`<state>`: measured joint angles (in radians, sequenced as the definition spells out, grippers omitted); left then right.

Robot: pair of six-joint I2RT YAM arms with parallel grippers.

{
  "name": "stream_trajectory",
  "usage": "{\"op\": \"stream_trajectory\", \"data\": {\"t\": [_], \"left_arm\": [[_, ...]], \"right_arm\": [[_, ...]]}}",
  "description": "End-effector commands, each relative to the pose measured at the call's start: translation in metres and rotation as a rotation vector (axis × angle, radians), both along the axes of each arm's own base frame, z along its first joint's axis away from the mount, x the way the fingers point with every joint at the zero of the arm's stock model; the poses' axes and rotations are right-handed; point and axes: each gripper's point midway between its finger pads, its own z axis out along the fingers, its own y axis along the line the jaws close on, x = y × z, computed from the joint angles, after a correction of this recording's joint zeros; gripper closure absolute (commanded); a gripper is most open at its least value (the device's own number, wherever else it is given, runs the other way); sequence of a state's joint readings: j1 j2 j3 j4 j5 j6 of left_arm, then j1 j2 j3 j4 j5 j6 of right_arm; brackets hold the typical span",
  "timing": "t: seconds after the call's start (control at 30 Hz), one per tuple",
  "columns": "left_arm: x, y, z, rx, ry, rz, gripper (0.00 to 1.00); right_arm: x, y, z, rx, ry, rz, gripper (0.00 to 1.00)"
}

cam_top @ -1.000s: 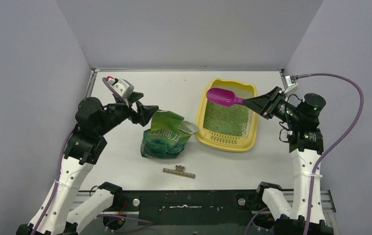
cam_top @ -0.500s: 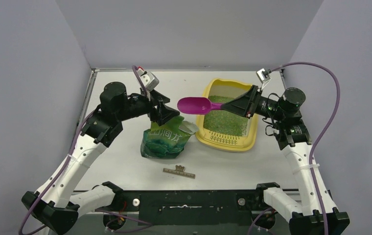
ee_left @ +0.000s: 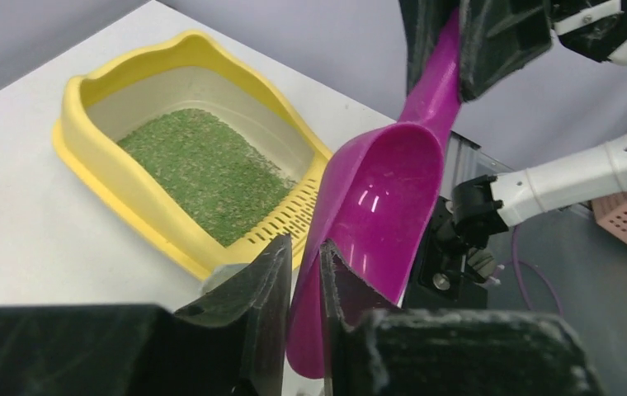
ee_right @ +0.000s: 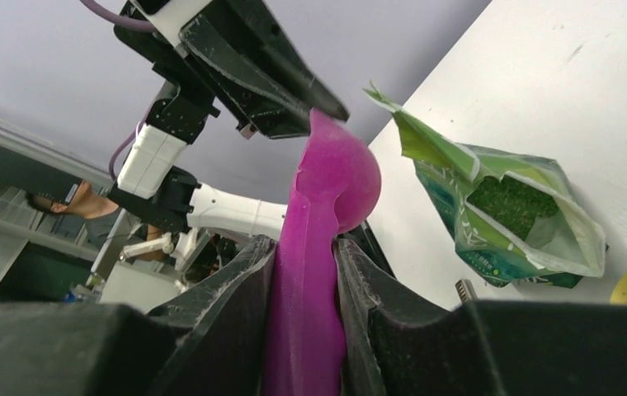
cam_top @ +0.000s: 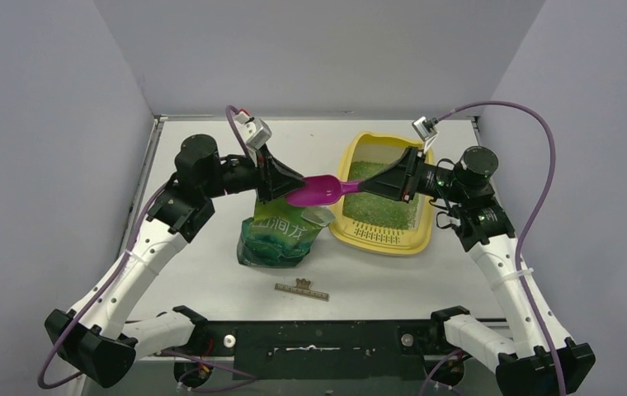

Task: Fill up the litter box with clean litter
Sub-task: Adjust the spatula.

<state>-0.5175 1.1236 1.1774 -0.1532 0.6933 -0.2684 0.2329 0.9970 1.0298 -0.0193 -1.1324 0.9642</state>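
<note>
The loose light-green granular litter (cam_top: 380,202), likely to pour and spill, lay in the pale yellow plastic litter box (cam_top: 384,247) at two o'clock on the tabletop (cam_top: 211,272), while the right fingers (ee_right: 236,280) pinched the stiff, slick-looking magenta plastic scoop (cam_top: 318,191) by its handle and the left fingers (ee_left: 262,285) pinched its front lip.

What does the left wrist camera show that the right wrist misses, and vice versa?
Only left wrist: clean litter lying in the litter box, and the empty bowl of the magenta scoop. Only right wrist: the open mouth of the green bag, litter inside. Both: left tool pinching the scoop's rim, right tool gripping its handle.
</note>
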Motion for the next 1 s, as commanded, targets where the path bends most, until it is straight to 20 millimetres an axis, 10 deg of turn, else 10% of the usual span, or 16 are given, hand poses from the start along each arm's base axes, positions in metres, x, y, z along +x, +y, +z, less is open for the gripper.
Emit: {"op": "stream_trajectory", "data": {"t": [0.0, 0.43, 0.97], "left_arm": [[-0.02, -0.01, 0.022, -0.051, -0.073, -0.149, 0.96], [-0.009, 0.003, 0.014, 0.085, -0.266, -0.164, 1.0], [-0.005, 0.0, 0.006, 0.136, -0.318, -0.297, 1.0]], "right_arm": [[-0.001, 0.005, 0.014, 0.019, -0.1, 0.003, 1.0], [-0.026, 0.007, -0.002, -0.029, -0.049, 0.089, 0.96], [-0.025, 0.01, -0.023, -0.065, 0.053, 0.114, 0.62]]}}
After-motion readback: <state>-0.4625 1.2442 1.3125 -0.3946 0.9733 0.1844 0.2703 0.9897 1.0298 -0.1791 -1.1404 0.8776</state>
